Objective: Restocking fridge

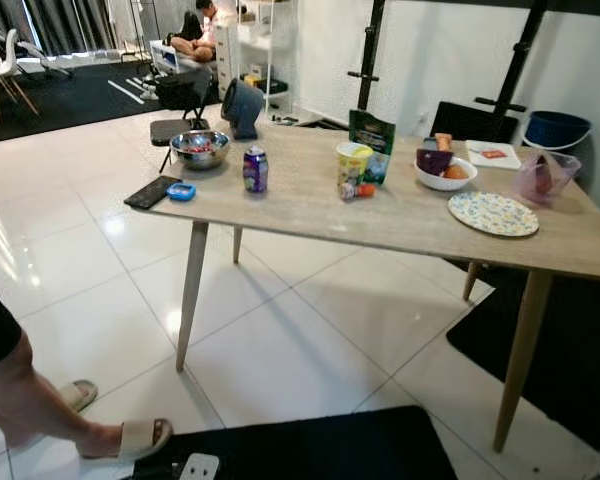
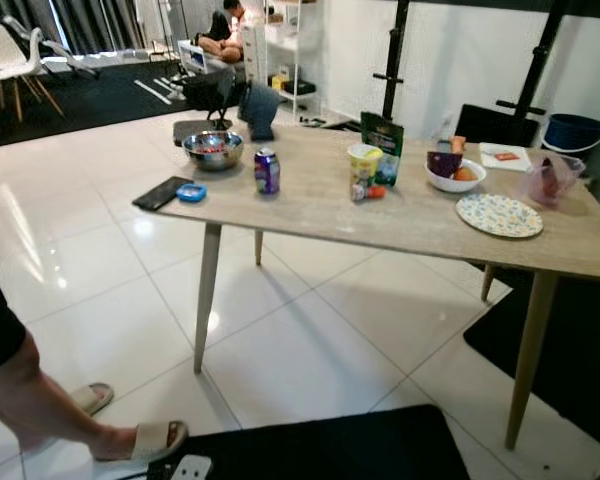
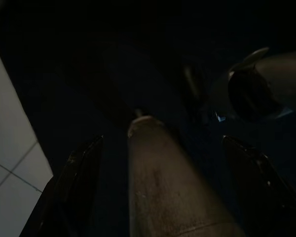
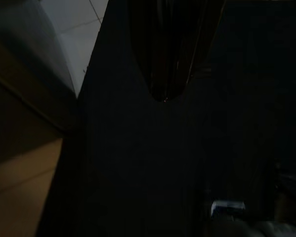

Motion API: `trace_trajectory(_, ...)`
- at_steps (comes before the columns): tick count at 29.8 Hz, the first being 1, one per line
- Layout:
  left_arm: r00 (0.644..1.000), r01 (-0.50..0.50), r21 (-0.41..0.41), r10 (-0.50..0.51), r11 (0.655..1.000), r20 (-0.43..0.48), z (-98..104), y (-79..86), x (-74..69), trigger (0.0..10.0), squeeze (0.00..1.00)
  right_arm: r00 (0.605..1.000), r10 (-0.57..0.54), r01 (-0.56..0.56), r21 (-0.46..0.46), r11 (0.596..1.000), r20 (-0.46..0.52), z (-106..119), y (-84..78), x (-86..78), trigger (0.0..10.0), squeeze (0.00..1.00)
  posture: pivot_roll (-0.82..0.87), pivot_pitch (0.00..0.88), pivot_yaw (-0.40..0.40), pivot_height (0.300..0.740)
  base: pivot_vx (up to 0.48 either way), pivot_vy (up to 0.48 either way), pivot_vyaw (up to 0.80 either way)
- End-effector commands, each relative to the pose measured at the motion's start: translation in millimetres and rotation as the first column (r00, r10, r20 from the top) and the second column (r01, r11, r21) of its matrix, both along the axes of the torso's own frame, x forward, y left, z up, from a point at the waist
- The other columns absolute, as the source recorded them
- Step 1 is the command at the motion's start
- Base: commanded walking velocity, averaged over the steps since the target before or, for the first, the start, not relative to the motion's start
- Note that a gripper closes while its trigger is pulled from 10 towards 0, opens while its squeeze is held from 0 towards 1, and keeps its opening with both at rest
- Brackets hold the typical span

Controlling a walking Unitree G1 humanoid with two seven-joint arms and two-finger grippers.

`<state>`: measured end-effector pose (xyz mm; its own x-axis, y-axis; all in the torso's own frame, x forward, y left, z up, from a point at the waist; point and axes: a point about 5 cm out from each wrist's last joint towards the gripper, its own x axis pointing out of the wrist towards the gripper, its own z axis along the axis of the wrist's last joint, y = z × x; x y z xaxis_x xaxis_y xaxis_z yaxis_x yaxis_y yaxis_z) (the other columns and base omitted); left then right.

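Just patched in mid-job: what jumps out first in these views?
A long wooden table stands ahead on white tiles, holding a steel bowl, a purple can, a green pouch, a white bowl of food and a patterned plate. A person's sandalled foot steps in at lower left.

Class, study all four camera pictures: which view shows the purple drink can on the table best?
The left eye view: the purple can stands upright and unblocked near the steel bowl. The right eye view shows the same can equally whole, only slightly smaller. Both wrist views are too dark to make it out.
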<state>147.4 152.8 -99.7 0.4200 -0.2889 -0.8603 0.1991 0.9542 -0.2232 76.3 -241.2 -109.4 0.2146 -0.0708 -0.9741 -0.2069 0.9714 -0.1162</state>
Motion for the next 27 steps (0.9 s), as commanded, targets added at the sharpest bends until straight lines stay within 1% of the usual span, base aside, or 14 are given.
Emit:
trace_trajectory(1,1.000,0.000,0.006,0.000,1.000,-0.005,-0.4,2.2,-1.3,10.0,0.00,1.000,-0.010,0.010,-0.001,1.000,0.030,1.9,-0.8,8.3,10.0,0.00,-0.13,0.000,0.036,0.740,0.307,0.000,0.00)
trace_trajectory(7,1.000,0.003,0.009,-0.003,1.000,-0.005,-0.5,2.9,-1.5,10.0,0.00,1.000,-0.014,0.014,-0.005,1.000,0.020,1.6,-1.0,7.0,10.0,0.00,-0.13,0.000,0.039,0.740,0.309,0.000,0.00)
trace_trajectory(18,1.000,0.010,0.015,-0.010,1.000,-0.009,-1.2,3.9,-3.6,10.0,0.00,1.000,-0.007,0.007,0.000,1.000,0.001,0.5,0.4,3.8,10.0,0.00,-0.13,0.000,0.041,0.740,0.292,0.000,-0.78)
trace_trajectory(19,1.000,0.024,0.016,-0.024,1.000,-0.011,-1.3,4.4,-4.2,10.0,0.00,1.000,-0.009,0.009,0.001,1.000,0.003,0.4,1.0,3.9,10.0,0.00,-0.14,0.019,0.063,0.740,0.255,0.000,-0.78)
trace_trajectory(22,0.999,0.030,0.017,-0.030,0.999,-0.012,-1.3,4.8,-4.3,10.0,0.00,1.000,-0.010,0.010,0.001,1.000,0.003,0.4,1.3,4.0,10.0,0.00,-0.14,0.019,0.063,0.740,0.255,0.000,-0.78)
trace_trajectory(24,0.999,0.037,0.025,-0.037,0.999,-0.015,-1.5,7.4,-5.5,10.0,0.00,1.000,-0.011,0.011,0.004,1.000,0.001,-0.3,2.7,2.4,10.0,0.00,-0.14,0.021,0.066,0.740,0.240,0.000,-0.78)
trace_trajectory(27,0.999,0.037,0.042,-0.036,0.998,-0.021,-1.7,15.0,-7.3,10.0,0.00,1.000,-0.012,0.013,0.013,1.000,-0.026,-3.1,6.8,-7.5,10.0,0.00,-0.14,0.017,0.070,0.740,0.080,0.000,-0.78)
